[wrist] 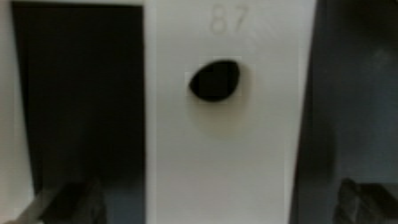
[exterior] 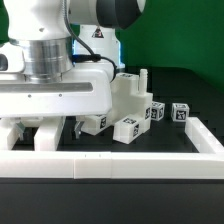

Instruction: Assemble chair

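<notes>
Chair panel (wrist: 215, 140), blurred, fills wrist view; end effector (wrist: 212, 206) maybe straddling it, grip unreadable.

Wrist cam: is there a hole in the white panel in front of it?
Yes, the white panel shows one dark oval hole near its middle.

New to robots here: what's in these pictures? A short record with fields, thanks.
Arm: white robot arm, on the exterior view's left
Claw: claw open, fingers spread
Between fingers: flat white plastic panel with dark oval hole
Loose part: small white tagged cube, on the exterior view's right
Border: long white rail
</notes>
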`<state>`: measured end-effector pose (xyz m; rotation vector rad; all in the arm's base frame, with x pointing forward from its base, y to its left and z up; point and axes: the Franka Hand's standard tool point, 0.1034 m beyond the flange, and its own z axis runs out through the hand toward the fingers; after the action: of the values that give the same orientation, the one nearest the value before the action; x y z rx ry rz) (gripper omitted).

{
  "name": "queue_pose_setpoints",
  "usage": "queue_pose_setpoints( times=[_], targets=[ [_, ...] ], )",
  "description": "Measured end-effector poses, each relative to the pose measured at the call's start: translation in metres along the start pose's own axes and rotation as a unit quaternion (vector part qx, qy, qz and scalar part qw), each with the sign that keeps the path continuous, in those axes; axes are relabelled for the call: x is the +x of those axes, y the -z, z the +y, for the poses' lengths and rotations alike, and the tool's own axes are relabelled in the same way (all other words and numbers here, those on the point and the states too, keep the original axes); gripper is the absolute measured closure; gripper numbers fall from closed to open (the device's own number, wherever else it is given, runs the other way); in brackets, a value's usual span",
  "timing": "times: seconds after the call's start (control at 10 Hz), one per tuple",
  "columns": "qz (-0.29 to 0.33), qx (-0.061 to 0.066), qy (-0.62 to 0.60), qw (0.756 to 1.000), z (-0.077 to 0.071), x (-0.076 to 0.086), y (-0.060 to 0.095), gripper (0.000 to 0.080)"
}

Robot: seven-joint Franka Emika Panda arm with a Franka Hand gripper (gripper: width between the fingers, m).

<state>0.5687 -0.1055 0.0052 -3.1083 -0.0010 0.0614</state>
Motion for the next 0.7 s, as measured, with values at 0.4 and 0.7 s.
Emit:
queue_pose_setpoints(
  times=[0.4,0.7],
  targets=[
    [0.002,-0.001,-0.004,1.0,0.0045,-0.0039,-0.0025,0.0268],
    [0.005,-0.003,-0.004,1.0,0.0066,-0.0038,-0.0025,0.0515]
  ],
)
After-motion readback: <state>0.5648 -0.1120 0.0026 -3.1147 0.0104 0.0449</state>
